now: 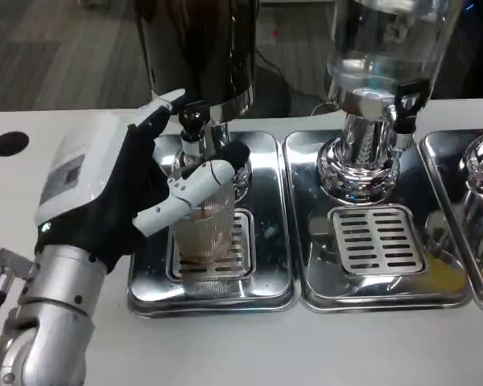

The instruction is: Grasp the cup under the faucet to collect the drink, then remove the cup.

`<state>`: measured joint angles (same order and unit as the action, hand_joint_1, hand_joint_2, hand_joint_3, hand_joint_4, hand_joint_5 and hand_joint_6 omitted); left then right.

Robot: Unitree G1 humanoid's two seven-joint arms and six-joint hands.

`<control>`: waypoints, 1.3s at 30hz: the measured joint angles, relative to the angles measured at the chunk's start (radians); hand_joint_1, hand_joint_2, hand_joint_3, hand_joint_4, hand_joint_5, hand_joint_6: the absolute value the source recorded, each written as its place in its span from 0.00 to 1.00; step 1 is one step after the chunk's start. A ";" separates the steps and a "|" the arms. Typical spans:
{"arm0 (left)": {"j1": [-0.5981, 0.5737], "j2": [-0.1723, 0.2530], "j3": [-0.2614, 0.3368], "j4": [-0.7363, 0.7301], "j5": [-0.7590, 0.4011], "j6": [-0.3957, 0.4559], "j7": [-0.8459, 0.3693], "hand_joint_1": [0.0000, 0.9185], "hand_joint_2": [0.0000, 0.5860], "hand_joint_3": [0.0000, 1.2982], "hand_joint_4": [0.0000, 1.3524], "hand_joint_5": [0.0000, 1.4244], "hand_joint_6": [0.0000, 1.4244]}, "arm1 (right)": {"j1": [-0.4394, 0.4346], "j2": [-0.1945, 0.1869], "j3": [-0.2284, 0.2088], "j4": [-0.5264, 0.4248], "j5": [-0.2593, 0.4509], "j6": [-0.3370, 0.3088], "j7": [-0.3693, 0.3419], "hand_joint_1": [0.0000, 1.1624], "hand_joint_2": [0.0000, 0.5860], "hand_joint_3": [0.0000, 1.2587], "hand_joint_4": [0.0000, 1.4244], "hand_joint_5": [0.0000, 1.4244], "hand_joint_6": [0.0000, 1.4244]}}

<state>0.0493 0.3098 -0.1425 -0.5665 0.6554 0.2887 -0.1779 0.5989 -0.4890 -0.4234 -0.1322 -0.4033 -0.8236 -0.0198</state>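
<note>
Left hand: the left hand (133,181) wraps its fingers (195,183) around the black faucet handle above the ribbed glass cup (205,233), clamped on it.
Cup: upright on the slotted grate of the left drip tray (270,273), directly below the black faucet (193,121) of the dark drink dispenser (201,48).
Middle station: a clear-tank dispenser (378,72) stands at the back of the middle drip tray (314,273).
Right edge: a third tray (443,161) with a chrome base, partly cut off.
Table: the white table (306,346) carries all trays.
</note>
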 measured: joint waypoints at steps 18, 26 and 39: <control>0.018 0.001 0.000 -0.002 -0.017 -0.015 0.000 0.00 0.14 0.22 0.16 0.65 0.68 | 0.002 0.001 0.000 -0.018 0.002 0.000 0.011 0.23 0.65 0.17 0.00 0.00 0.00; 0.013 0.001 0.000 0.004 -0.017 -0.017 0.000 0.01 0.14 0.22 0.16 0.65 0.68 | -0.006 0.001 0.004 -0.013 0.002 0.000 0.011 0.23 0.65 0.17 0.00 0.00 0.00; -0.007 0.001 -0.007 0.019 -0.017 -0.017 0.000 0.01 0.14 0.22 0.16 0.65 0.67 | -0.004 0.009 0.006 -0.010 0.001 0.000 0.011 0.23 0.63 0.17 0.00 0.00 0.00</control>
<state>0.0427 0.3109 -0.1492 -0.5471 0.6385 0.2720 -0.1778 0.5948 -0.4798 -0.4175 -0.1417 -0.4024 -0.8233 -0.0092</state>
